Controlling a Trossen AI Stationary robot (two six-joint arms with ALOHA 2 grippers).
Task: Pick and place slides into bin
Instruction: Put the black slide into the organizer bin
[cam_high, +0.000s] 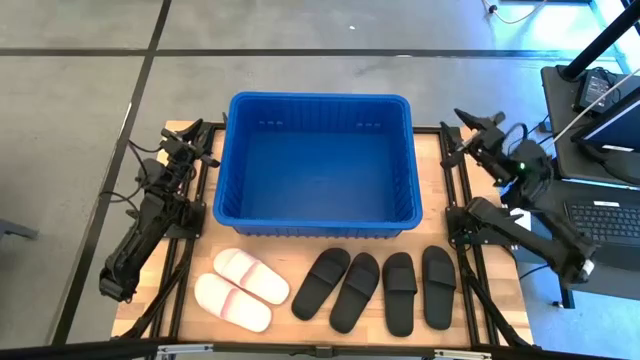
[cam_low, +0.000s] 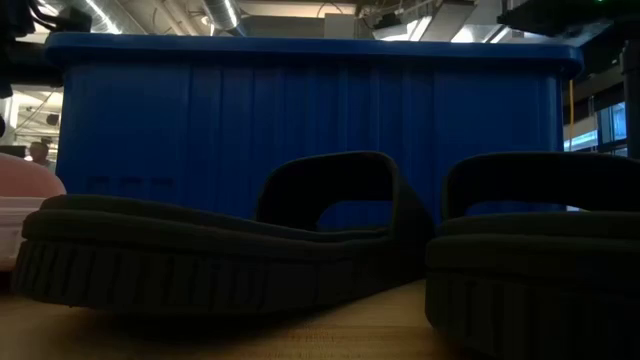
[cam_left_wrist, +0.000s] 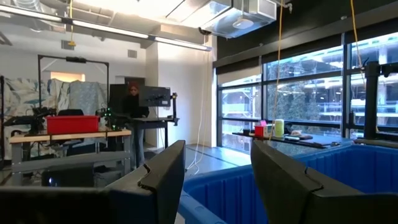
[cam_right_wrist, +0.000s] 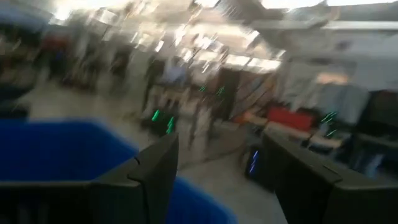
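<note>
The blue bin (cam_high: 318, 165) stands at the table's far middle and shows nothing inside. Two pale pink slides (cam_high: 240, 288) lie soles down near the front left. Four black slides (cam_high: 380, 290) lie side by side at the front middle and right; two fill the low view (cam_low: 220, 250). My left gripper (cam_high: 203, 128) is open and empty, level, beside the bin's far left corner; the bin also shows in its wrist view (cam_left_wrist: 298, 180). My right gripper (cam_high: 462, 122) is open and empty, beside the bin's far right corner.
Both arm bases sit at the table's left and right edges. Desks with a laptop and keyboard (cam_high: 605, 215) stand beyond the right edge. A person (cam_left_wrist: 132, 99) stands at a desk far off in the room behind.
</note>
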